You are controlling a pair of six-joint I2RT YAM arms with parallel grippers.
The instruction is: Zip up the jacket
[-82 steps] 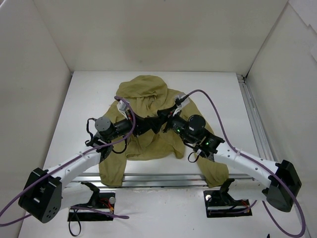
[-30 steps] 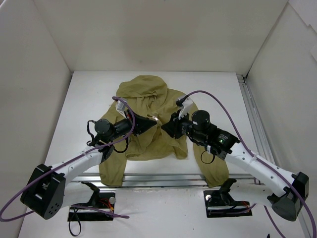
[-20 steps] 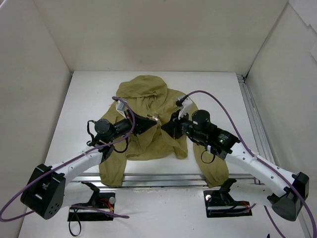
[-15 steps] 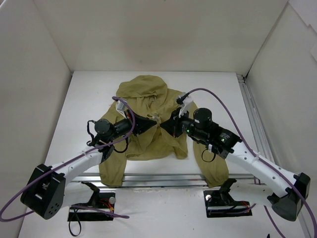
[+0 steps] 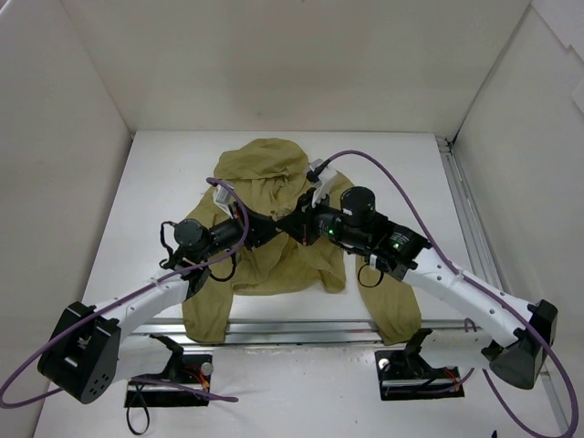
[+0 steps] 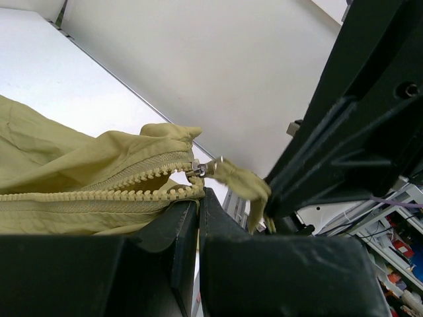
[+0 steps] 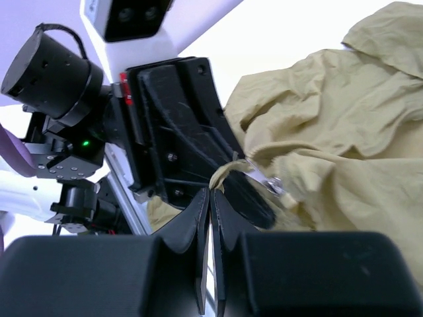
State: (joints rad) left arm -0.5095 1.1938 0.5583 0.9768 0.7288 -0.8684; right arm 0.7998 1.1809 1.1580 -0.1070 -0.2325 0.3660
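The olive jacket (image 5: 270,171) lies spread on the white table, hood toward the far wall. Both grippers meet over its front. My left gripper (image 5: 276,228) is shut on the fabric edge just below the zipper teeth (image 6: 99,193), as the left wrist view shows (image 6: 199,195). The metal slider (image 6: 198,168) sits at the end of the teeth, and its olive cloth pull tab (image 6: 242,185) runs off to the right. My right gripper (image 5: 297,225) is shut on that pull tab (image 7: 225,173), fingertips (image 7: 202,198) pressed together, with the slider (image 7: 271,182) just beyond them.
White walls enclose the table on three sides. A metal rail (image 5: 301,333) runs along the near edge under the jacket's hem, and another rail (image 5: 464,214) runs along the right side. Purple cables (image 5: 401,214) arc over both arms.
My right gripper has moved slightly, close beside the left gripper, and shut on the zipper pull tab. The left gripper has stayed shut in place.
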